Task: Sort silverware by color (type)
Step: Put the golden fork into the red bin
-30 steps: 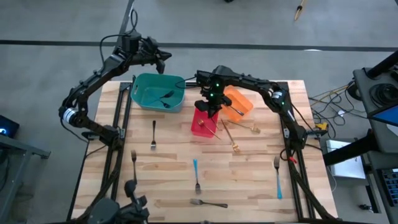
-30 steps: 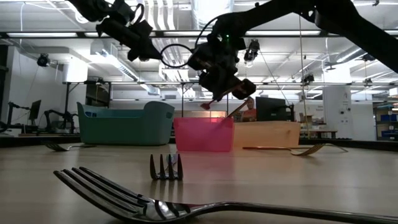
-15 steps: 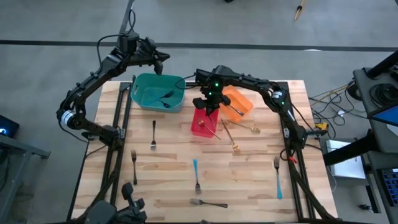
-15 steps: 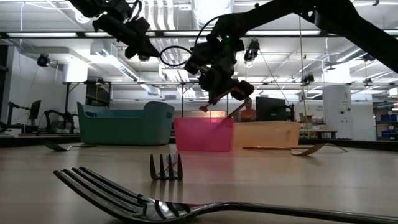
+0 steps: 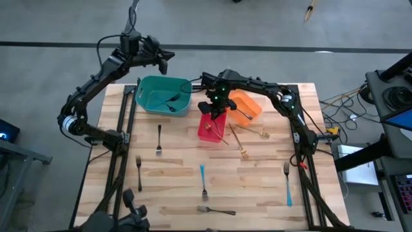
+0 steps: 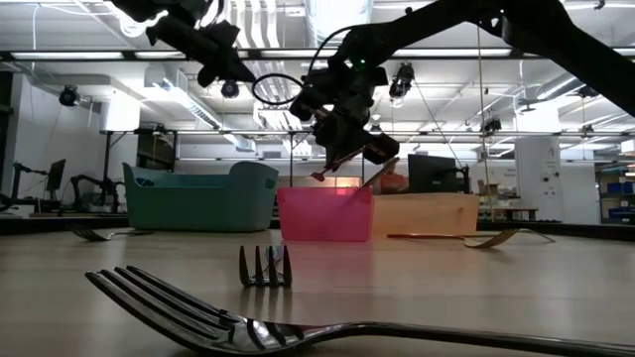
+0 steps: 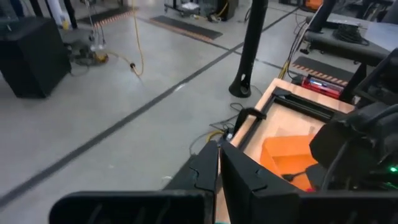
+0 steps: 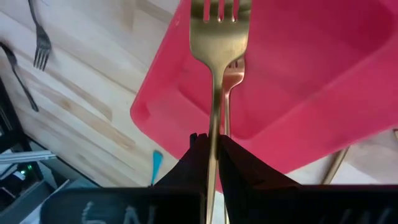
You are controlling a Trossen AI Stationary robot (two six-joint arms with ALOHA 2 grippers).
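My right gripper (image 5: 215, 111) hovers over the red bin (image 5: 207, 131), shut on a gold fork (image 8: 214, 43). A second gold fork (image 8: 233, 78) lies inside that bin, its handle leaning on the rim. My left gripper (image 5: 168, 57) is shut and empty, raised beyond the table's far edge, past the teal bin (image 5: 164, 95), which holds dark forks (image 5: 170, 101). The orange bin (image 5: 248, 106) holds a fork too. Loose on the table lie two gold forks (image 5: 241, 143), a dark-handled fork (image 5: 159, 140), two light-blue-handled forks (image 5: 203, 180) and silver forks (image 5: 215, 210). My right gripper pinches the gold fork's handle (image 8: 214, 124) between its two fingers, which lie along it. The fingers come from above, slanting down. The fork is lifted clear and tilted, its tines (image 8: 214, 9) pointing down over the red bin (image 8: 298, 74).
The three bins stand in a row near the table's far edge (image 5: 212, 84). Metal frame rails run along the left (image 5: 122, 135) and right (image 5: 302, 148) sides. The loose forks are scattered over the table's middle and near half, with bare wood between them.
My left gripper has stayed beyond the far edge, away from the teal bin. My right gripper, still shut on the gold fork, has drifted slightly toward the table's left over the red bin.
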